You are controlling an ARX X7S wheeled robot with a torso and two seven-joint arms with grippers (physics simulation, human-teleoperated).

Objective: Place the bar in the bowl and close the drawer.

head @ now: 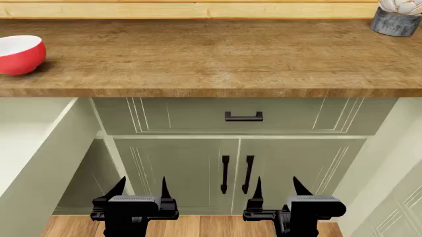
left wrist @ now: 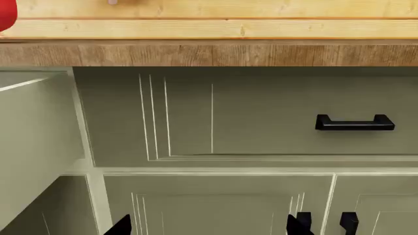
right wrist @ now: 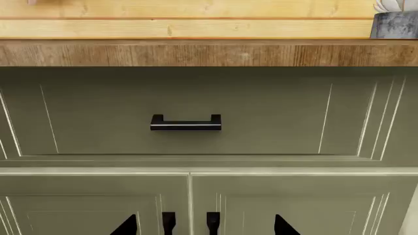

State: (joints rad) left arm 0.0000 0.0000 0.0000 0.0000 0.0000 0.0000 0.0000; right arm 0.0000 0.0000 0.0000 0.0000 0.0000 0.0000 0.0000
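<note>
The coral-red bowl [head: 20, 54] with its white inside stands on the wooden counter at the far left; a red sliver of the bowl [left wrist: 5, 17] shows in the left wrist view. The drawer [head: 56, 163] is pulled out at the left, below the counter, and its pale side wall [left wrist: 33, 147] fills that edge. The bar is out of view. My left gripper [head: 140, 190] and right gripper [head: 275, 188] hang low in front of the cabinet doors, both open and empty. The left gripper [left wrist: 209, 226] and right gripper [right wrist: 203, 226] show only their fingertips in the wrist views.
A closed centre drawer with a black bar handle [head: 244, 116] sits under the counter edge. Below it are two doors with vertical black handles [head: 225, 180]. A grey plant pot [head: 396, 20] stands at the counter's back right. Another cabinet face [head: 396, 177] juts out at right.
</note>
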